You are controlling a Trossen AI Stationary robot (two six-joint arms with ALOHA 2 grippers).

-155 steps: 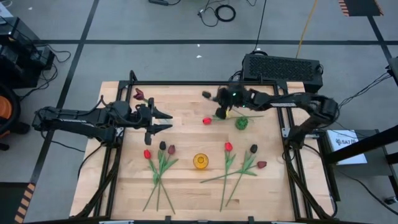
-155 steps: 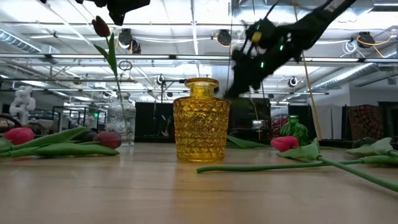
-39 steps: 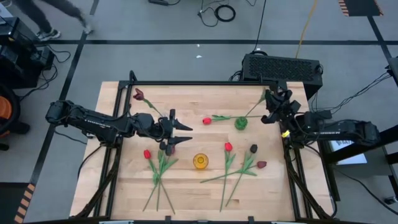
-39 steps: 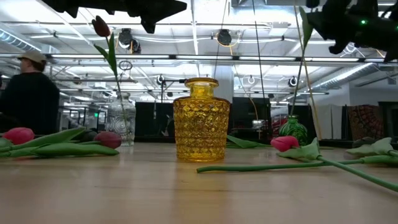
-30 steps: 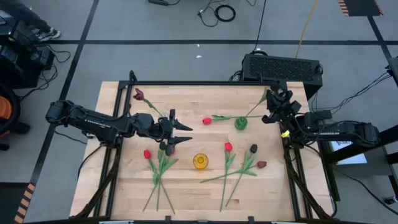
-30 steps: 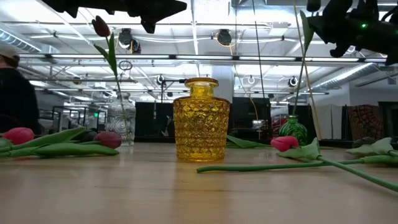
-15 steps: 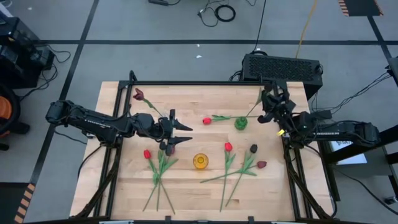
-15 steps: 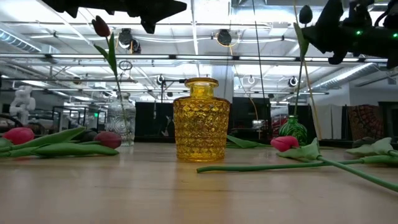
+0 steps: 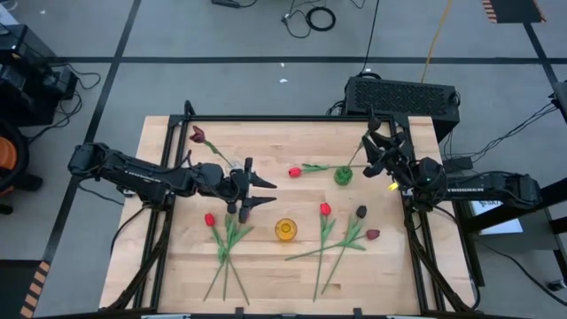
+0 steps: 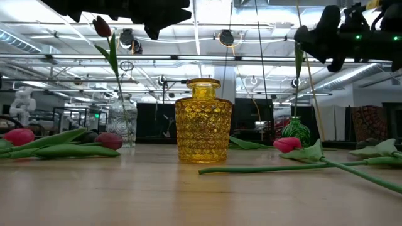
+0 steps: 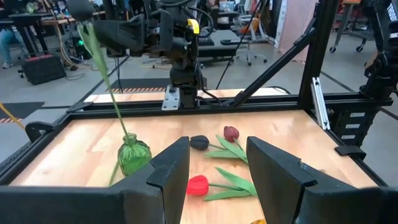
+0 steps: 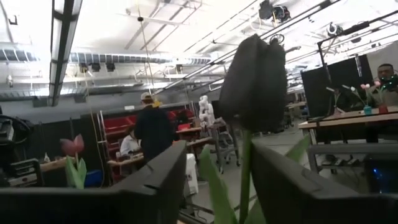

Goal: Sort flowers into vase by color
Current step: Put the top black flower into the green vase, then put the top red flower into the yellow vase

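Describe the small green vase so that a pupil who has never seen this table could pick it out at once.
Start at the wooden table and go to its far right part, near the right tool. There stands a small round green glass vase with one thin stem rising from it. Unlike the bigger yellow vase mid-table and the clear vase on the left, it is green.
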